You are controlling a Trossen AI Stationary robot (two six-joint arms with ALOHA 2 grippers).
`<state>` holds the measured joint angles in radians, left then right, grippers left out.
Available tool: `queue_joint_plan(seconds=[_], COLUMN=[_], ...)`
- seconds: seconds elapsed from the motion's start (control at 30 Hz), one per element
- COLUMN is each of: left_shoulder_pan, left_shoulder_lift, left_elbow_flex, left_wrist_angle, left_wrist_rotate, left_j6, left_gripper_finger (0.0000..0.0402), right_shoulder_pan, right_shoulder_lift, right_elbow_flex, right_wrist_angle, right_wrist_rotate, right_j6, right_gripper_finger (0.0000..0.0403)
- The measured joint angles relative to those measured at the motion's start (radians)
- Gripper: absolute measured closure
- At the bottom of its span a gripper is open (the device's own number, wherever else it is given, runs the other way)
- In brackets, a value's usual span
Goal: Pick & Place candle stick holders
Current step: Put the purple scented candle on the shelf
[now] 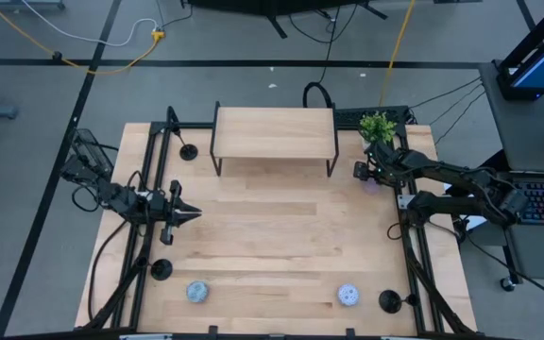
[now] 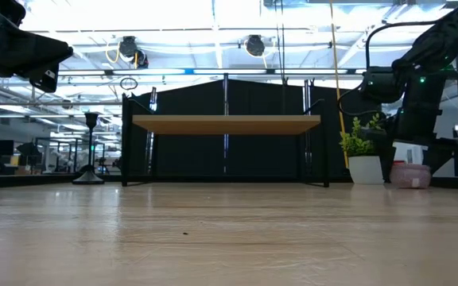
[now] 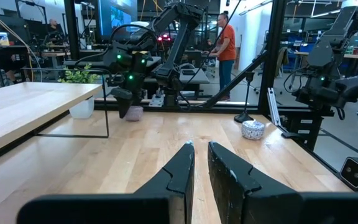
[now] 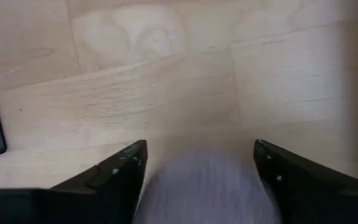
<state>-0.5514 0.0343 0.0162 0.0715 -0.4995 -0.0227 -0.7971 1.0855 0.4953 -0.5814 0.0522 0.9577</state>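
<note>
Wooden table (image 1: 281,246) with a low wooden shelf (image 1: 274,130) at its far edge. Nothing stands on the shelf top.

Three black candle stick holders sit upright on the table: one (image 1: 188,150) just beside the shelf's left leg, one (image 1: 161,269) near the left front, one (image 1: 389,301) at the right front corner. None is held.

A small potted plant (image 1: 377,127), green sprigs in a white pot, stands right of the shelf.

Right gripper (image 1: 366,174) is low over the table just in front of the plant. Its fingers (image 4: 120,171) straddle a lavender puck (image 4: 207,190); they stand apart on either side of it, contact not clear.

Left gripper (image 1: 189,215) hangs above the table's left side, fingers nearly together, holding nothing.

A grey puck (image 1: 196,292) and a white puck (image 1: 348,296) lie along the front edge, well apart.
</note>
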Motion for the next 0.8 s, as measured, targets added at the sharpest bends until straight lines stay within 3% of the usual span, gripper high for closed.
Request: queue_joint_plan(seconds=[0.4,0.8], left_shoulder_pan=[0.0,0.0], left_shoulder_lift=[0.0,0.0], left_elbow_flex=[0.0,0.0], left_wrist_angle=[0.0,0.0], left_wrist_rotate=[0.0,0.0], left_j6=[0.0,0.0], left_gripper_finger=[0.035,0.035], right_shoulder_pan=[0.0,0.0], right_shoulder_lift=[0.0,0.0], right_elbow_flex=[0.0,0.0], right_wrist_angle=[-0.003,-0.031], right_wrist_rotate=[-0.001,-0.005], right_j6=[0.0,-0.051], right_gripper_finger=[0.0155,0.0089])
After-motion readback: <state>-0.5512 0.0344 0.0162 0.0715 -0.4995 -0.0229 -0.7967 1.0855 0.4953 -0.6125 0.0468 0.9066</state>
